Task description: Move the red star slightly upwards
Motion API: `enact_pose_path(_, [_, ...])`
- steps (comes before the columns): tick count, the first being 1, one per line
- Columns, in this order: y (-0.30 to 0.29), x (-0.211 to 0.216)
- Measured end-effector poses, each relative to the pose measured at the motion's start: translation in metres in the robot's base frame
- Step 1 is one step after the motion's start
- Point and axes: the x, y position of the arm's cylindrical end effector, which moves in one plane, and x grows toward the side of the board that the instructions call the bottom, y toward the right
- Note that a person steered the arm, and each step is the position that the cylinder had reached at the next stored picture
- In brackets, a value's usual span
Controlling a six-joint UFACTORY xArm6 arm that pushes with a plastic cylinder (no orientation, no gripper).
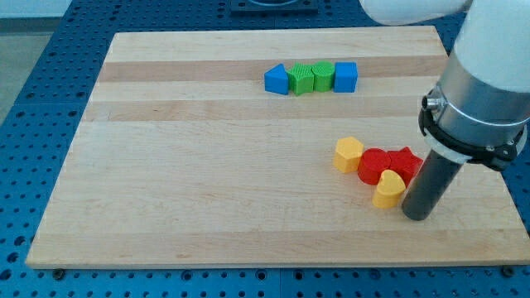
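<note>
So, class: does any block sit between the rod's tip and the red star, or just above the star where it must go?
No. My tip sits right beside the red star, at its lower right, and the board above it shows no block.

Hidden in part behind the straight dark rod: the red star-shaped block (pixel 406 160), its 3 o'clock side covered, points there not countable. Overlapped at its 5 o'clock edge by the yellow heart-like block (pixel 388 189): the red rounded block (pixel 374 165), exact shape unclear. Cut off by the frame at 12 and 3 o'clock: the white and grey arm housing (pixel 484 83); my tip (pixel 417 214) visible at 3 o'clock of that yellow block.
</note>
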Motion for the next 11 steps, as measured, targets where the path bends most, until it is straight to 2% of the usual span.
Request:
enact_pose_path(5, [0.011,-0.021])
enact_pose_path(9, [-0.013,-0.023])
enact_pose_path(11, [-0.013,-0.041])
